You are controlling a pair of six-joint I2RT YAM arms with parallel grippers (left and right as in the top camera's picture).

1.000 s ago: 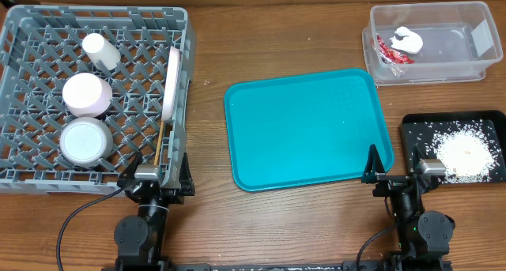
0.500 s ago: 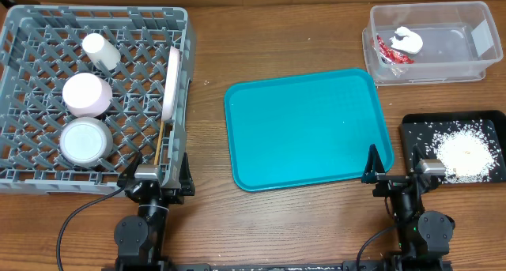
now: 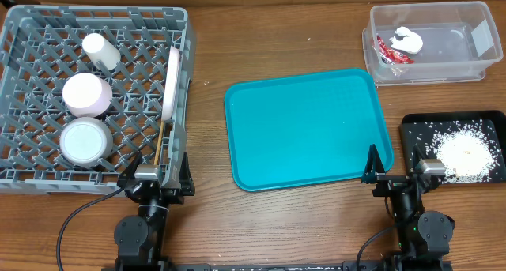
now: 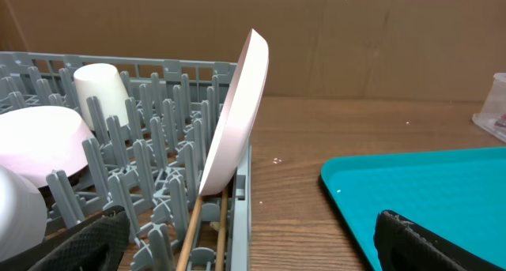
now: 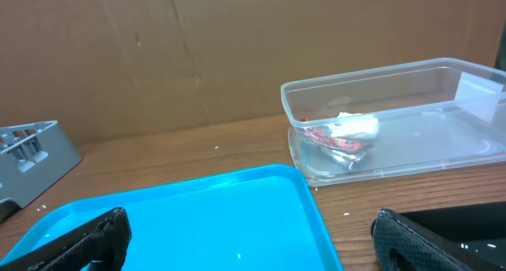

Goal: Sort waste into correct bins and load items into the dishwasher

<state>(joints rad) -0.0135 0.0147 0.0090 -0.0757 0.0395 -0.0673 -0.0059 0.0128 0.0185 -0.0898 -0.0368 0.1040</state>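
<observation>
The grey dish rack [image 3: 32,34] at the left holds a small white cup [image 3: 101,50], a small white bowl [image 3: 86,93], a grey bowl [image 3: 84,141], an upright white plate [image 3: 171,81] and chopsticks [image 3: 162,141]. The plate [image 4: 237,113] and chopsticks [image 4: 194,235] also show in the left wrist view. The clear tub [image 3: 466,65] holds the red wrapper [image 3: 387,50] and white tissue [image 3: 409,40]. The black tray [image 3: 411,133] holds rice crumbs [image 3: 466,152]. My left gripper [image 3: 155,173] is open and empty at the rack's front right corner. My right gripper [image 3: 393,170] is open and empty between the teal tray and the black tray.
A flat teal tray [image 3: 304,125] lies in the middle with a few tiny crumbs on it. A brown cardboard wall [image 5: 198,50] stands behind the table. The tub [image 5: 379,137] shows in the right wrist view.
</observation>
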